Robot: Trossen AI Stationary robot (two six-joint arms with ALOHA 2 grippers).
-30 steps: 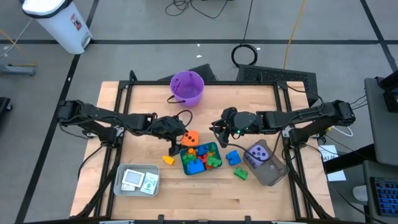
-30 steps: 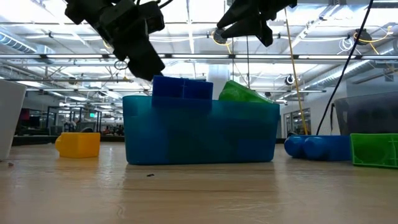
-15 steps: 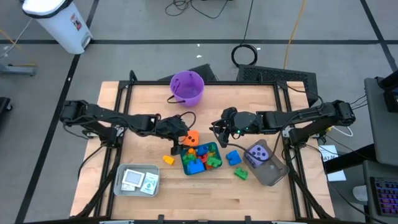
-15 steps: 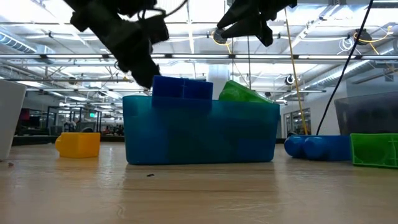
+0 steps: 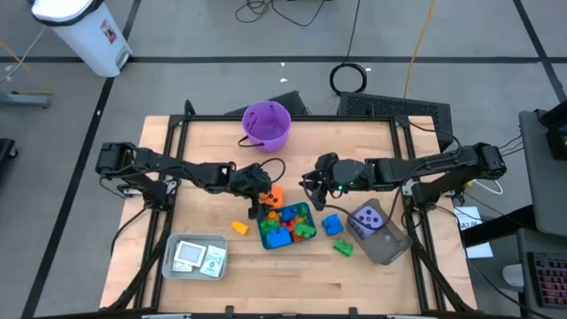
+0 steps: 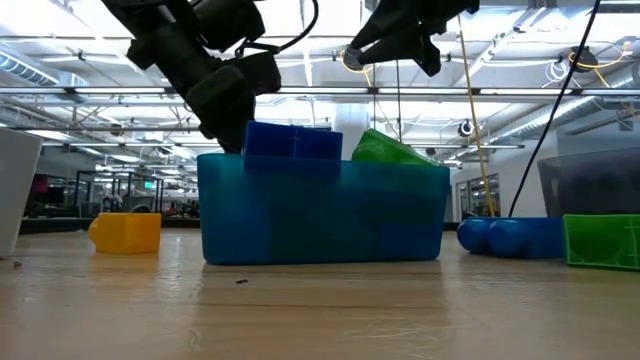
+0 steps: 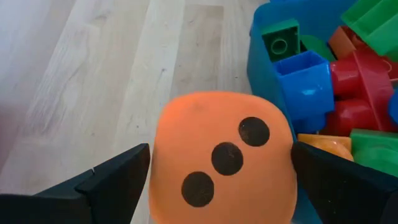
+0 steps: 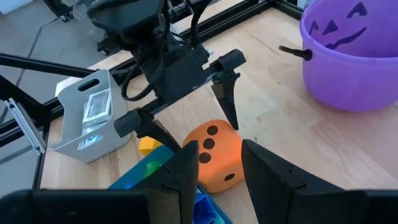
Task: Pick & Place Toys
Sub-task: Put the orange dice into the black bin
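An orange die (image 5: 274, 196) with black dots rests on the table against the far left corner of the teal tray (image 5: 306, 212), which holds several coloured bricks. My left gripper (image 5: 261, 197) is open and reaches down over the die, with one finger on each side of it (image 7: 224, 155). My right gripper (image 5: 309, 184) is open and empty, hovering just right of the die, above the tray's far edge. A purple die (image 5: 368, 218) lies in the clear tray. A yellow brick (image 5: 239, 228), a blue brick (image 5: 332, 223) and a green brick (image 5: 343, 248) lie loose on the table. My left gripper's fingertips (image 7: 144, 152) stand right beside two opposite sides of the orange die (image 7: 163, 143), coming from above and slanting from the table's left. I cannot tell whether they touch it. The die sits on the table.
A purple bucket (image 5: 266, 124) stands at the far edge. A grey tray (image 5: 177, 266) with white-and-blue cards (image 5: 189, 254) sits at the near left. The clear tray (image 5: 390, 248) is at the near right.
My left gripper has moved down onto the orange die, and its fingers now straddle it. The die and the right arm have stayed in place.
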